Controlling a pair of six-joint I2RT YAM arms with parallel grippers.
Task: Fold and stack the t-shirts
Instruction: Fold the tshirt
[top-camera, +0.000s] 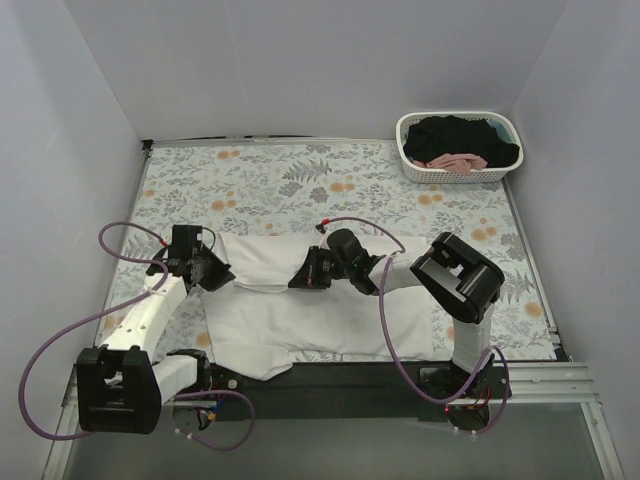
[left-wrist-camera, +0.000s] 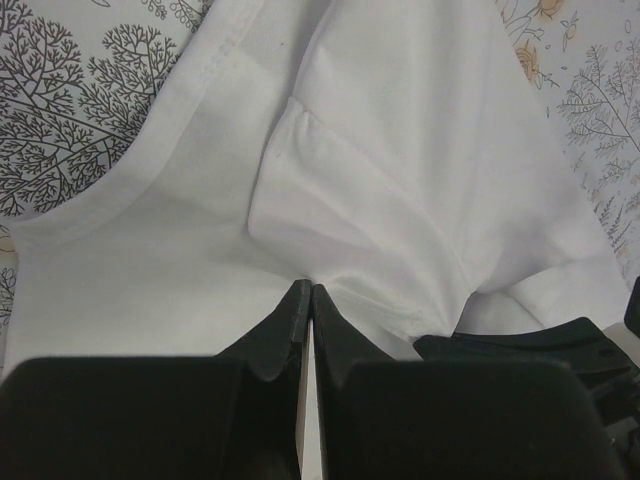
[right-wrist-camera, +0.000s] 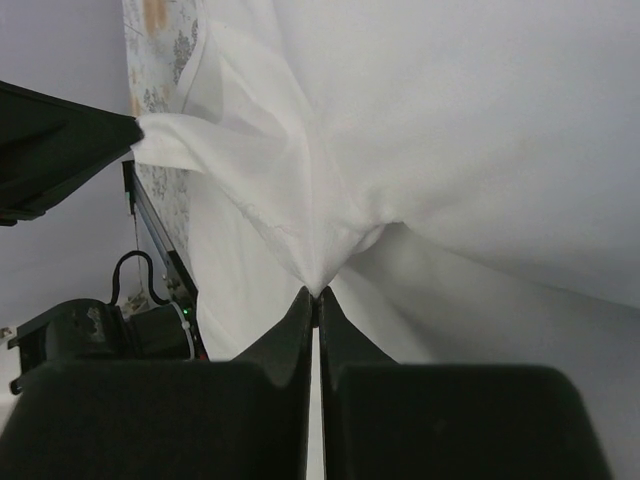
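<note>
While the white t-shirt (top-camera: 320, 320) is lying spread on the counter (top-camera: 300, 180), your left fingers (left-wrist-camera: 300, 305) and right fingers (right-wrist-camera: 308, 310) are each clenching a pinch of its cloth.

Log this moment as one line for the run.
left gripper: shut on white t-shirt | right gripper: shut on white t-shirt | black shirt, pink shirt: in basket
</note>
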